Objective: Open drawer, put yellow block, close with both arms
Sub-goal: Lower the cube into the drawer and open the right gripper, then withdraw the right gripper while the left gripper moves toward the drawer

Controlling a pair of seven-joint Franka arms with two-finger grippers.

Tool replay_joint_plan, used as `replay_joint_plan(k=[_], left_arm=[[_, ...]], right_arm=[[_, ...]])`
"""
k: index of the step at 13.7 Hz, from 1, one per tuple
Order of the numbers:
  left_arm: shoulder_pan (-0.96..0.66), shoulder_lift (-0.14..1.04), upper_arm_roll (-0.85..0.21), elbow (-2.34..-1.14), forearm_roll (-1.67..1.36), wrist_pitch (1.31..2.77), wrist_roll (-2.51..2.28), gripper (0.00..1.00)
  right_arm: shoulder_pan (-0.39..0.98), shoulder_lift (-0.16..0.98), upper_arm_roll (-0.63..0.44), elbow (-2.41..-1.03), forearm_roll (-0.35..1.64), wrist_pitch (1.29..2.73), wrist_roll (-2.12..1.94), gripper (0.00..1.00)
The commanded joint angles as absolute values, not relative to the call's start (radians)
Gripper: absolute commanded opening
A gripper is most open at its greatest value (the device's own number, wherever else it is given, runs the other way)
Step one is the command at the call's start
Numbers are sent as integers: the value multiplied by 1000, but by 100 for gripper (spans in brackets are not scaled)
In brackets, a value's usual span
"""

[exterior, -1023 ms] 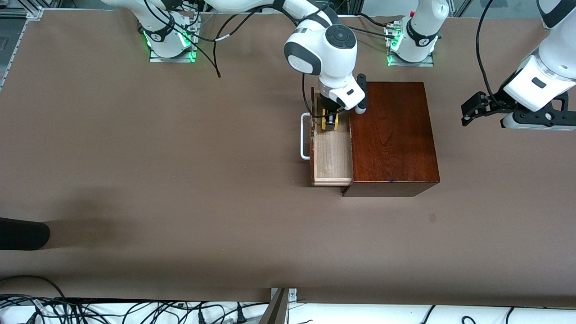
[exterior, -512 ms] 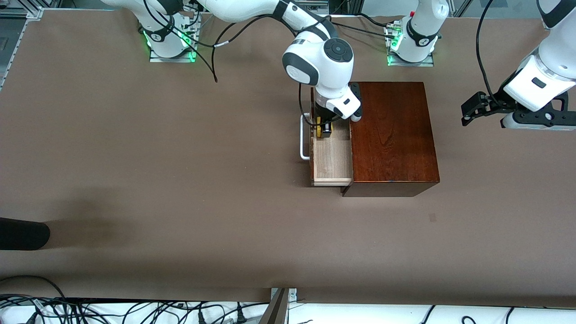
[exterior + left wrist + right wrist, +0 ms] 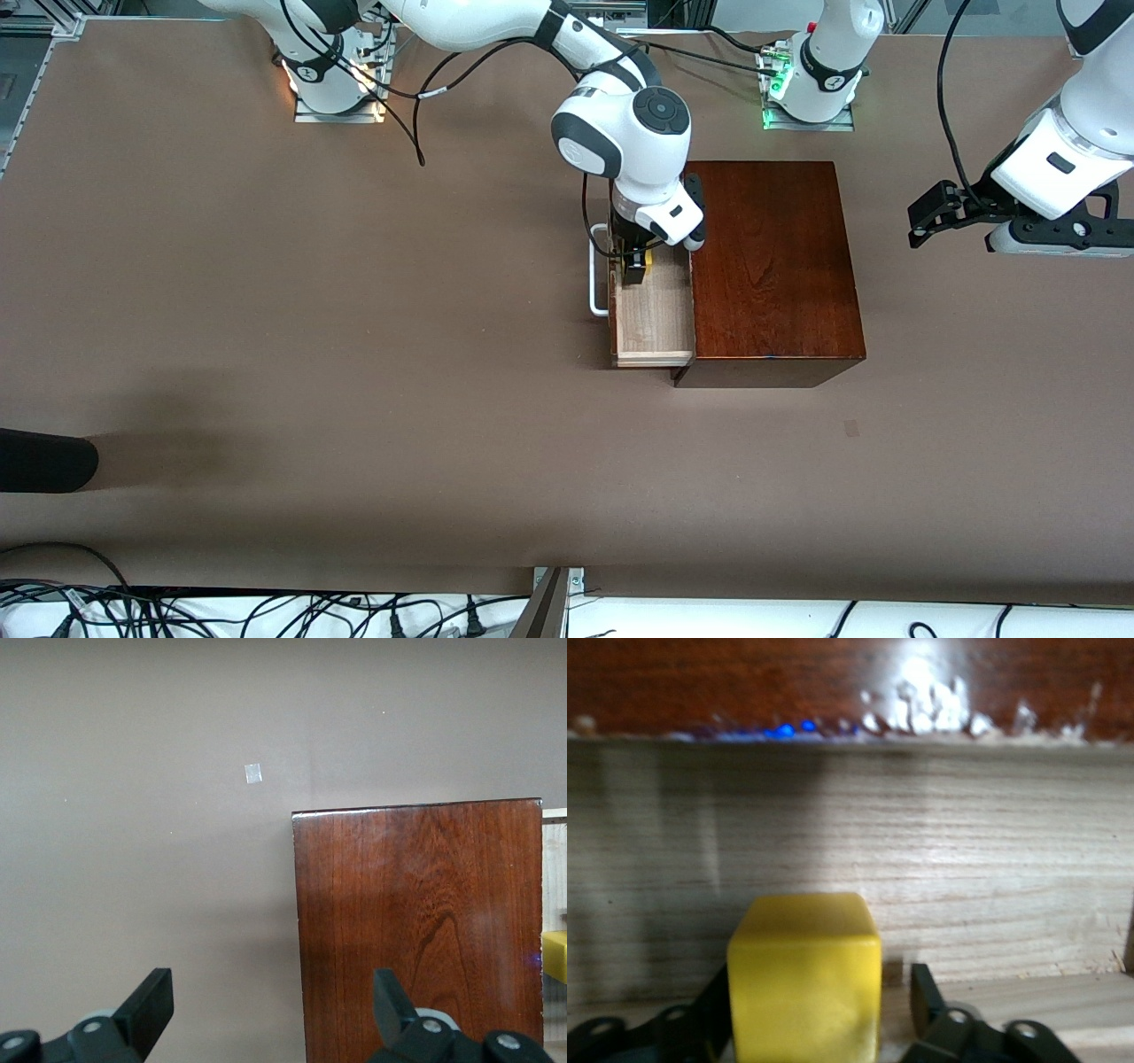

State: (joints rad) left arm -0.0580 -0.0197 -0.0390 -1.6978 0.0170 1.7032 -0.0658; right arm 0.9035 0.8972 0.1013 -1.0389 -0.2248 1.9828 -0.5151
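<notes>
The drawer [image 3: 656, 323] stands pulled out of the dark wooden box [image 3: 771, 266], its white handle [image 3: 599, 283] toward the right arm's end of the table. My right gripper [image 3: 634, 264] reaches down into the drawer's end farthest from the front camera. Its fingers are open around the yellow block [image 3: 804, 979], which rests on the pale drawer floor with a gap showing beside one finger [image 3: 923, 990]. A sliver of the block [image 3: 650, 257] shows under the hand. My left gripper [image 3: 921, 226] waits open in the air past the box [image 3: 416, 921], at the left arm's end of the table.
A dark object [image 3: 44, 461] pokes in at the table's edge toward the right arm's end. A small tape mark [image 3: 851, 429] lies nearer the front camera than the box. Cables run along the near edge.
My right gripper has sunk lower into the drawer with the yellow block and its fingers have parted from it. The left arm has not moved.
</notes>
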Motion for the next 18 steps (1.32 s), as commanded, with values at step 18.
replay_joint_plan(k=[18], left_arm=[[-190,184,-184,-1597,-417,1520,281,100]], right_arm=[[336,311,71,-1205,3,1696,-410,100]])
